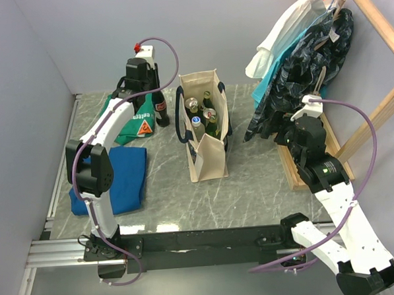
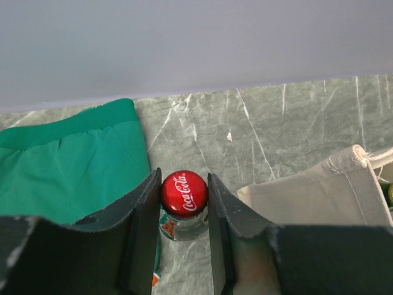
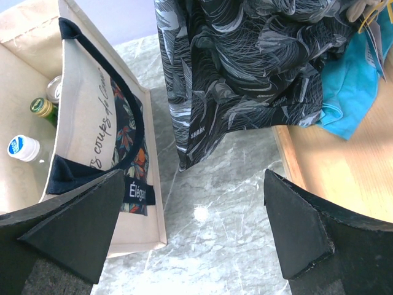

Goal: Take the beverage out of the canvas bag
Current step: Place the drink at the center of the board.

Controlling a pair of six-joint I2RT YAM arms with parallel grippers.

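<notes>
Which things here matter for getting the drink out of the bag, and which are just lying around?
Job in hand:
canvas bag; Coca-Cola bottle, in the left gripper, outside the bag; other bottles inside it.

Lying about:
green cloth; blue cloth; hanging shirts; wooden rack.

In the left wrist view only the cap and neck of the bottle [image 2: 183, 192] are seen, the rest being hidden by the fingers [image 2: 144, 228]; the bag [image 2: 319, 190] is cut off by the right edge; in the top view the green cloth [image 1: 131, 131] is partly covered by the left arm [image 1: 106, 126].
</notes>
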